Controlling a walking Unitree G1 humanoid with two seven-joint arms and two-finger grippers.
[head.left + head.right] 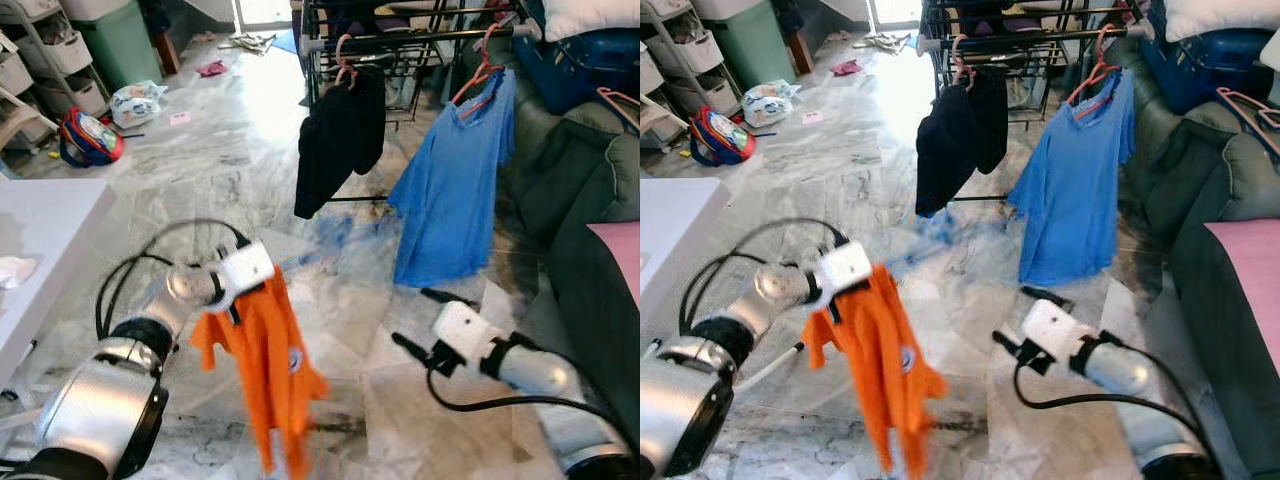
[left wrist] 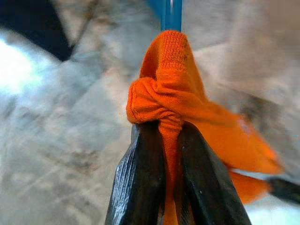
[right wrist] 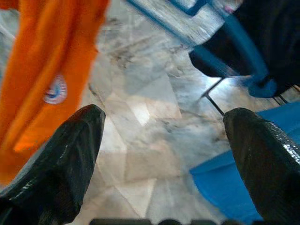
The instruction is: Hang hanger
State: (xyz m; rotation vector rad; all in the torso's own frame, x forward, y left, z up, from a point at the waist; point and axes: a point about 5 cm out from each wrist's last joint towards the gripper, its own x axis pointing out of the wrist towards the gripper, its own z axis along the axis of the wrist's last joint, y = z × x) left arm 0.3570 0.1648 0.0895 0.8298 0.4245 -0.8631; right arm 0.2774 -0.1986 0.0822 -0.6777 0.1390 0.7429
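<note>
An orange shirt point(image 1: 268, 370) hangs from my left gripper point(image 2: 169, 129), which is shut on its bunched collar. A blue hanger point(image 2: 171, 14) sticks up out of that collar, and it looks blurred in the eye views. The left gripper point(image 1: 268, 280) is held low over the marble floor, a good way short of the black drying rack point(image 1: 400, 40). On the rack hang a black shirt point(image 1: 340, 140) and a blue shirt point(image 1: 455, 190), each on a pink hanger. My right gripper point(image 1: 415, 322) stands open and holds nothing, to the right of the orange shirt. Its fingers point(image 3: 61, 159) are spread wide.
A dark sofa point(image 1: 590, 200) with a pink cushion point(image 1: 620, 260) runs along the right. A white table point(image 1: 50, 220) is at the left. A colourful bag point(image 1: 90, 135), a plastic bag point(image 1: 135, 100), a green bin point(image 1: 120, 40) and shelves stand at the back left.
</note>
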